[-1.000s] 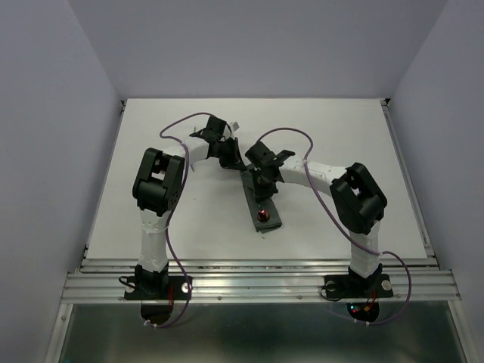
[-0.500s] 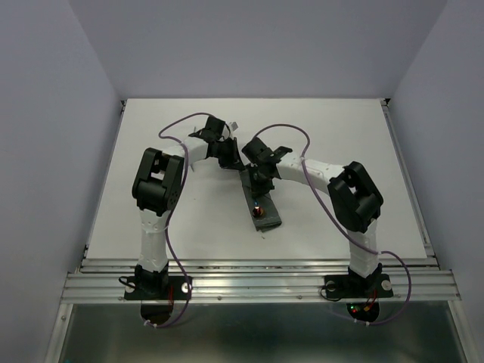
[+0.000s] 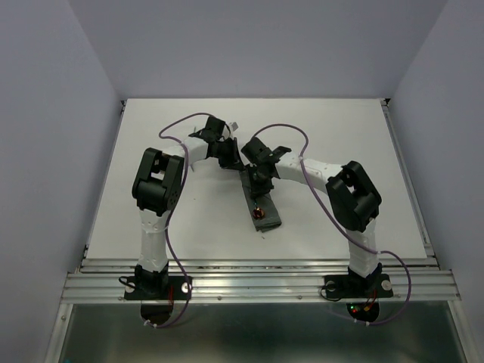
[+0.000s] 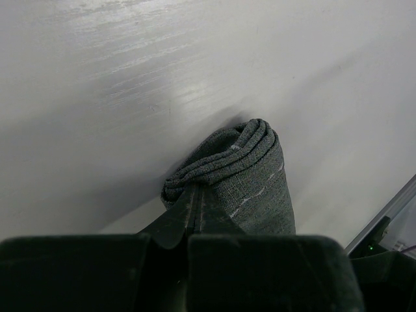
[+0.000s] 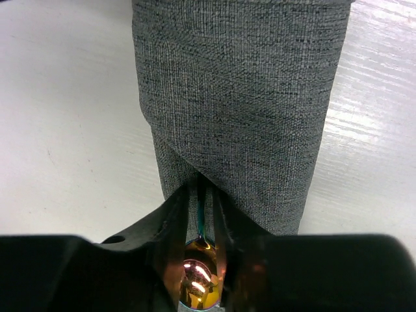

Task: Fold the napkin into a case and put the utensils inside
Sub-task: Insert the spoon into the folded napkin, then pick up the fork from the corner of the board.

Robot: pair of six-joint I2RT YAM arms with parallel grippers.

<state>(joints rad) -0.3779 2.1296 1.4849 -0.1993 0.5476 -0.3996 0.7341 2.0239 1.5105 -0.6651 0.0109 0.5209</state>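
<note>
My left gripper [image 4: 195, 218] is pinched shut on the bunched end of the case [image 4: 250, 175] lying mid table [image 3: 363, 151]; my right gripper [image 5: 199, 203] narrowly flanks the spoon [image 5: 199, 276] handle, its far end tucked inside, grip unclear.

A robotics lab cell: plain pale walls [image 3: 45, 113] enclose a white table [image 3: 348, 136] edged by aluminium rails [image 3: 257, 281].

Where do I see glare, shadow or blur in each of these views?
Right wrist: glare spots on the bowl of the spoon, the weave of the case sharp. Left wrist: streaky sheen on the table, a soft shadow beside the case, the left gripper dark and blurred. Top external: even light, only faint shadows.
</note>
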